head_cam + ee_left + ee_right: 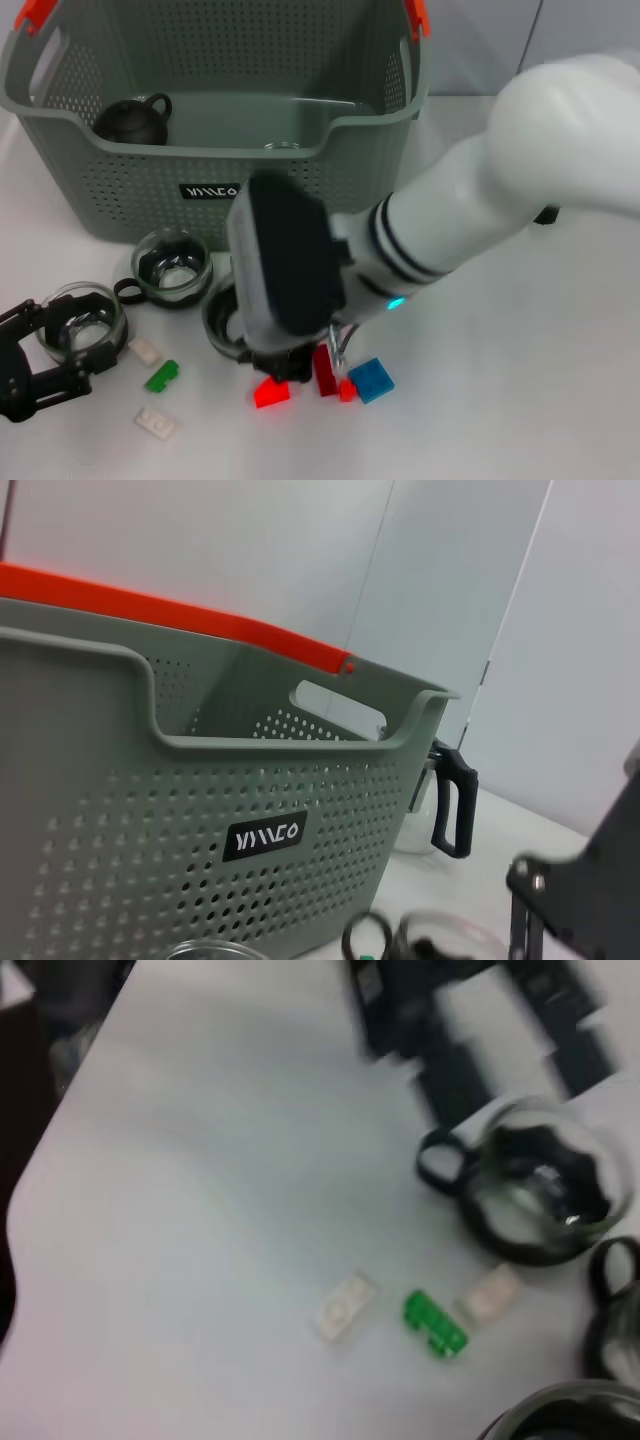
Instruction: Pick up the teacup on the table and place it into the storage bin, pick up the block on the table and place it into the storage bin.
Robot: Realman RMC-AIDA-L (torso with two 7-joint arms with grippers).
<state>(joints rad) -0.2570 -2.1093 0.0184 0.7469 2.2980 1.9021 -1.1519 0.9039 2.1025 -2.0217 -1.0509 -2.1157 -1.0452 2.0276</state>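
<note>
The storage bin (120,195) stands at the back of the table, its black label (264,836) facing me; a dark round teapot (132,122) lies inside it. Three glass teacups stand in front: one (172,264) by the bin, one (84,318) at my left gripper (62,342), one (222,322) half hidden under my right arm. The left gripper is open, its fingers either side of that teacup (540,1195). My right gripper (300,375) hangs low over red blocks (271,392) and a blue block (371,380); its fingers are hidden.
A green block (162,376) and two white blocks (155,423) lie between the grippers, also in the right wrist view as the green block (435,1322). A glass jug with a black handle (452,802) stands to the right of the bin. My right arm (470,210) crosses the table's right half.
</note>
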